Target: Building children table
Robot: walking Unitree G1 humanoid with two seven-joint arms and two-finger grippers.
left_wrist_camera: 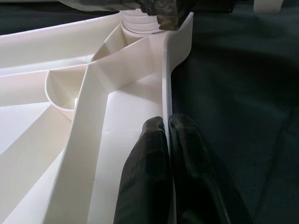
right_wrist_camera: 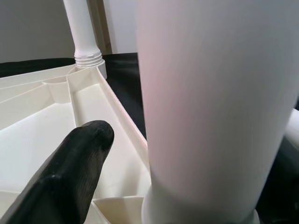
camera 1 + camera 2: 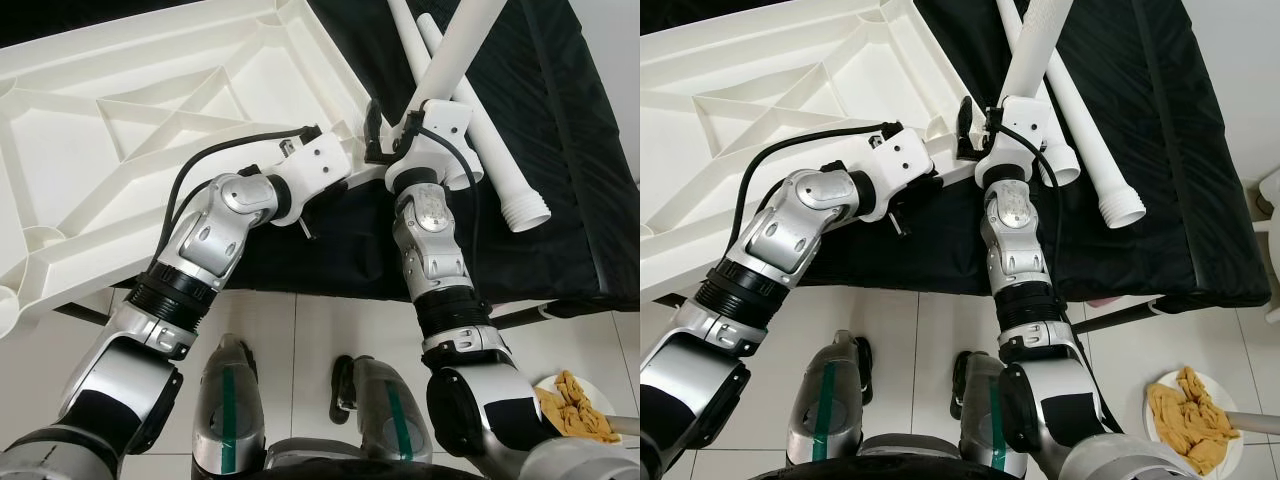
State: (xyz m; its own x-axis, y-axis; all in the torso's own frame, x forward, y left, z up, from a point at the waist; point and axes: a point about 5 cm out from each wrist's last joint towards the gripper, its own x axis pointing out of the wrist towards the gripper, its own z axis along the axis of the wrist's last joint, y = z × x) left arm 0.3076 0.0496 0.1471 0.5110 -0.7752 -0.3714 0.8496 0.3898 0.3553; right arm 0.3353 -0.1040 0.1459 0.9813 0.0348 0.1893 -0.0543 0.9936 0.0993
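The white plastic table top (image 3: 150, 120) lies upside down, ribs up, on a black-covered surface. My left gripper (image 1: 166, 122) is shut on the top's near right rim (image 1: 164, 84), one finger on each side of the thin wall. A white table leg (image 3: 455, 50) stands in the corner socket beside it. My right gripper (image 3: 410, 112) is around the base of this leg (image 2: 210, 93). Its visible finger (image 2: 79, 158) stands a small gap off the leg, and the leg hides the other finger. Another leg (image 2: 81, 32) stands at the far corner.
Two loose white legs (image 3: 500, 170) lie on the black cover (image 3: 560, 150) to the right, threaded ends toward me. A white plate with yellow cloth (image 3: 578, 405) sits on the tiled floor at lower right. My feet (image 3: 225, 400) stand close to the surface's edge.
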